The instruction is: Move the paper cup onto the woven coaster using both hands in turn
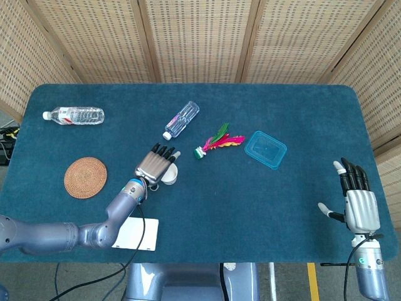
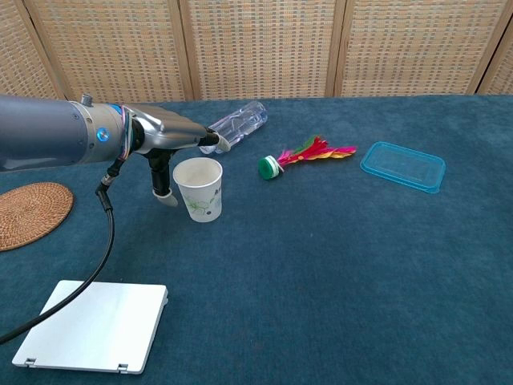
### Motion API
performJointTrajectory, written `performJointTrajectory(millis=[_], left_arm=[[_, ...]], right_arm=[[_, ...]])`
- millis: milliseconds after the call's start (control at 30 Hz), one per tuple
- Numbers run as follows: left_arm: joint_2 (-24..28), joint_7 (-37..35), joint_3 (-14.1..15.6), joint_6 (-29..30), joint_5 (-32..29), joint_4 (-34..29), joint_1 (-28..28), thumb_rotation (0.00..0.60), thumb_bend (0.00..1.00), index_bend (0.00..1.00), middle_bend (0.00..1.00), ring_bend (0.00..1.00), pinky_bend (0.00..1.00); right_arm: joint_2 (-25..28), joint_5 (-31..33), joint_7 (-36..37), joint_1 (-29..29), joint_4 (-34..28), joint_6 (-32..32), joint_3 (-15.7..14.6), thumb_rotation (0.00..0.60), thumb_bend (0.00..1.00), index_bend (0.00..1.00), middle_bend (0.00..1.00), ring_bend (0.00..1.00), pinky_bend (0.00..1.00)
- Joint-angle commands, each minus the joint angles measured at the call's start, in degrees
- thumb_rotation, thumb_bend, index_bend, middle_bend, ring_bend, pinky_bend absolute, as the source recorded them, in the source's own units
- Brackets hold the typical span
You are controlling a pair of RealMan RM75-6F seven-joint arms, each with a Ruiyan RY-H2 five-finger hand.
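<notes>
The white paper cup [image 2: 199,188] with a green print stands upright near the table's middle; the head view shows only part of the cup [image 1: 169,177] past my hand. My left hand [image 2: 172,144] is stretched out flat just left of and over the cup's rim, thumb hanging down beside its wall, holding nothing; from above the left hand [image 1: 156,165] covers the cup's left side. The round woven coaster [image 1: 85,177] lies flat to the left, also seen as the coaster [image 2: 30,213] at the chest view's left edge. My right hand [image 1: 357,202] hovers open at the far right.
A clear bottle [image 1: 182,119] lies behind the cup, and another bottle [image 1: 74,115] at the far left. A feathered shuttlecock [image 1: 216,142] and a blue plastic lid [image 1: 265,149] lie to the right. A white flat box [image 1: 135,233] rests near the front edge.
</notes>
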Motion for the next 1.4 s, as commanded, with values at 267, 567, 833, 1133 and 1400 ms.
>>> performJointTrajectory(millis=[267, 567, 833, 1133, 1400], left_arm=[[-0.67, -2.27, 1.36, 0.47, -0.22, 0.85, -0.66, 0.6, 0.41, 0.18, 0.0, 0.0, 0.0], [-0.42, -3.75, 2.86, 1.07, 0.78, 0.58, -0.39, 0.6, 0.42, 0.26, 0.0, 0.0, 0.0], [1.74, -7.03, 3.08, 2.75, 3.65, -1.04, 1.24, 0.6, 0.43, 0.31, 0.0, 0.0, 0.0], [8.02, -11.34, 4.17, 4.2, 7.4, -4.12, 4.63, 0.6, 0.43, 0.31, 0.0, 0.0, 0.0], [16.1, -18.61, 7.59, 5.85, 14.31, -5.53, 11.69, 0.6, 0.43, 0.31, 0.0, 0.0, 0.0]], right_arm=[[-0.11, -1.16, 0.03, -0.49, 0.16, -0.44, 0.75, 0.6, 0.08, 0.0, 0.0, 0.0, 0.0], [-0.01, -1.73, 0.2, -0.89, -0.08, -0.63, 1.31, 0.6, 0.08, 0.0, 0.0, 0.0, 0.0], [0.06, -2.74, -0.01, -1.15, -0.54, -0.61, 1.57, 0.6, 0.08, 0.0, 0.0, 0.0, 0.0], [0.26, -3.55, -0.39, -1.5, -1.15, -0.48, 1.81, 0.6, 0.08, 0.0, 0.0, 0.0, 0.0], [0.28, -4.65, -1.46, -1.61, -1.95, -0.45, 1.72, 0.6, 0.08, 0.0, 0.0, 0.0, 0.0]])
